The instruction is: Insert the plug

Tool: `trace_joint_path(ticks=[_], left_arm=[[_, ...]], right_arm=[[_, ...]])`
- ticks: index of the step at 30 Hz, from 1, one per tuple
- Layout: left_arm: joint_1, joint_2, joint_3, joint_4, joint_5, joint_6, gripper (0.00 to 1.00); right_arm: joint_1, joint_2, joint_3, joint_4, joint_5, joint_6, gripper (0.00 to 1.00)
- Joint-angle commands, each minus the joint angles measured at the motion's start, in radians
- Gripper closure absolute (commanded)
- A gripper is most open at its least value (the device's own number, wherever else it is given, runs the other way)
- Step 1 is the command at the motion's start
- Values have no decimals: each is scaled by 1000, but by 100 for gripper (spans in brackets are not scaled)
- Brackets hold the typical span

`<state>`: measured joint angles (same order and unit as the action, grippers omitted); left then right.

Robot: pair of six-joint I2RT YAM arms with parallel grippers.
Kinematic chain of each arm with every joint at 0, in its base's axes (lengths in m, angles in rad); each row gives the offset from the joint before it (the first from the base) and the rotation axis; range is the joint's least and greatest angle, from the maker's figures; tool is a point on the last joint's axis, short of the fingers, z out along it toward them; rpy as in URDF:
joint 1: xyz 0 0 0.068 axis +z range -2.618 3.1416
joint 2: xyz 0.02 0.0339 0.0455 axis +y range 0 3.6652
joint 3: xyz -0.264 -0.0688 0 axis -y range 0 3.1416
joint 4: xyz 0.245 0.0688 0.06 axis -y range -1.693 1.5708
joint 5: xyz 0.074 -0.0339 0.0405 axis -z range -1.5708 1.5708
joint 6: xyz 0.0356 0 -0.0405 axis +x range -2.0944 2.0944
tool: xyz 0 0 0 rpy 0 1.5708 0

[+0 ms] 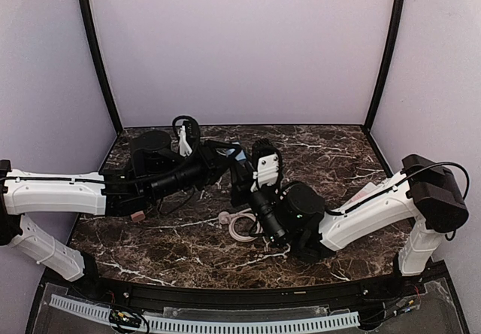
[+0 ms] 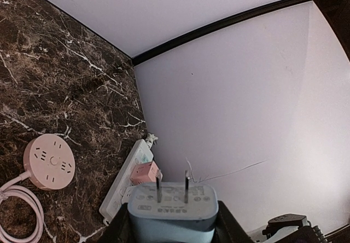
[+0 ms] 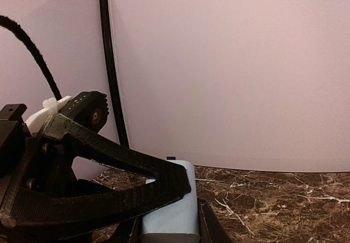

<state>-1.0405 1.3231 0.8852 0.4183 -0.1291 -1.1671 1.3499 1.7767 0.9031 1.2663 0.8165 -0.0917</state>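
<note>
A light blue plug (image 2: 172, 206) with two metal prongs sits between the fingers of my left gripper (image 2: 173, 221), prongs pointing away from the wrist. In the top view the plug (image 1: 239, 154) is above the middle of the table, where my left gripper (image 1: 229, 161) and right gripper (image 1: 245, 170) meet. In the right wrist view the plug (image 3: 170, 210) also lies between my right gripper (image 3: 169, 227) fingers, with a left finger (image 3: 109, 194) crossing in front. A white power strip (image 2: 127, 173) carrying a pink cube adapter (image 2: 143, 173) lies at the right wall.
A round pink socket (image 2: 50, 161) with a coiled cord lies on the marble table (image 2: 65, 79), partly under the right arm (image 1: 240, 229). The white strip (image 1: 184, 144) is behind the right arm. Walls close in the back and sides.
</note>
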Motion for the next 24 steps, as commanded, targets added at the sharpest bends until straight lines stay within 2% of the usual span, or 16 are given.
trace_joint_path(ticks=[1, 2, 3, 4, 5, 7, 13, 18, 24], left_arm=[[-4, -8, -21, 26, 29, -2, 61], [-5, -10, -22, 21, 26, -2, 50], [-4, -12, -24, 15, 17, -1, 32], [-5, -18, -27, 4, 12, -2, 24], [-4, -22, -28, 1, 5, 1, 10], [-5, -31, -34, -10, -4, 7, 2], [-4, -68, -57, -36, -31, 47, 1], [-5, -113, -80, -81, -59, 144, 1], [-5, -183, -125, -128, -118, 265, 1]], right_arm=[[5, 11, 23, -9, -29, 32, 100], [5, 6, 22, -19, -30, 34, 100], [5, -1, 20, -28, -30, 37, 100], [5, -9, 16, -38, -30, 40, 100], [5, -18, 10, -45, -32, 43, 100], [4, -38, -3, -71, -38, 47, 100], [-13, -139, -41, -231, -92, 82, 100], [-76, -283, -37, -522, -259, 200, 100], [-156, -429, -1, -824, -431, 231, 100]])
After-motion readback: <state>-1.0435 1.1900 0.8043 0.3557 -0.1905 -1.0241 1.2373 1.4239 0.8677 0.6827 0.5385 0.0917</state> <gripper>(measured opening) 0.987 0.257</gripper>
